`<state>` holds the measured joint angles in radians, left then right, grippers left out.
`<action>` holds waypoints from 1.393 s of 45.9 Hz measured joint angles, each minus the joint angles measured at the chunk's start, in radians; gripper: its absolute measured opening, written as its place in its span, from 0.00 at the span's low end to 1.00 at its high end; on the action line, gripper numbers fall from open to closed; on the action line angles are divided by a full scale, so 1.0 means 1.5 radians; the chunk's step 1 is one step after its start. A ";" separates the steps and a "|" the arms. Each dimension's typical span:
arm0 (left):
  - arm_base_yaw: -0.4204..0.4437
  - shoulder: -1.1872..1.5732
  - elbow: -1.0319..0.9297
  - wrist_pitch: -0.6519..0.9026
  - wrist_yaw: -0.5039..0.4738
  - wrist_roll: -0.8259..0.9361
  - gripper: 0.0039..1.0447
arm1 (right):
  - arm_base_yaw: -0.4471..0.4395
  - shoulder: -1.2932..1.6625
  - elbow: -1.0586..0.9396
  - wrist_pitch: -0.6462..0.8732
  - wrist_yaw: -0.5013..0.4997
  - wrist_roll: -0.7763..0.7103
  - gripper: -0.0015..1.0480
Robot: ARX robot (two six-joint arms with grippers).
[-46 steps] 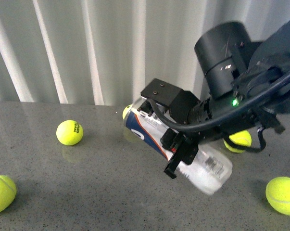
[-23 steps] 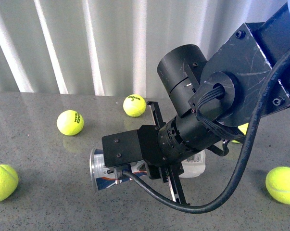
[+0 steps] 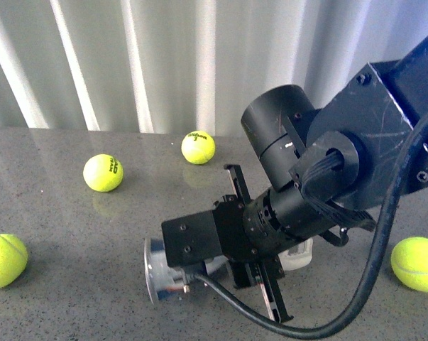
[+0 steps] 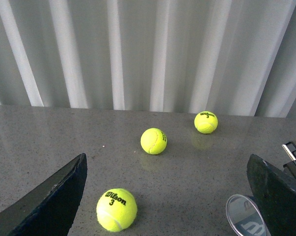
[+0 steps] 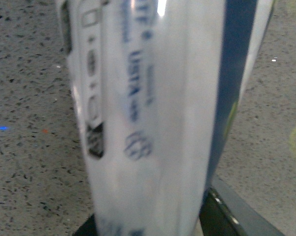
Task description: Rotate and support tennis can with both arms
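- Front view: the right gripper is clamped across the middle of the tennis can. The can lies nearly level, low over the grey table, with its silver rim toward the robot's left. The right arm reaches down and across, its wrist rolled so one finger points up and the other down. The left arm is out of view here. The turn looks largely made, and the two-armed support looks undone.
- Left wrist view: the left gripper is spread wide and holds nothing. The can's rim sits just beside one finger, not between the two. A tennis ball lies ahead.
- Right wrist view: the can's blurred label fills the middle of the frame, with one dark finger against it.
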<state>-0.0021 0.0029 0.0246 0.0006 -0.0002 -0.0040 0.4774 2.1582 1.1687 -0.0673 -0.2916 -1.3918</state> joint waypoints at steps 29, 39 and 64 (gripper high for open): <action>0.000 0.000 0.000 0.000 0.000 0.000 0.94 | -0.006 -0.073 -0.056 0.038 -0.058 0.125 0.93; 0.000 0.000 0.000 0.000 0.000 0.000 0.94 | -0.008 -0.151 -0.073 0.043 -0.114 0.240 0.93; 0.000 0.000 0.000 0.000 0.000 0.000 0.94 | -0.155 -0.447 -0.231 0.182 0.246 1.021 0.93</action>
<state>-0.0021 0.0029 0.0246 0.0006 -0.0006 -0.0040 0.2447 1.4876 0.8215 0.2058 0.0780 0.1394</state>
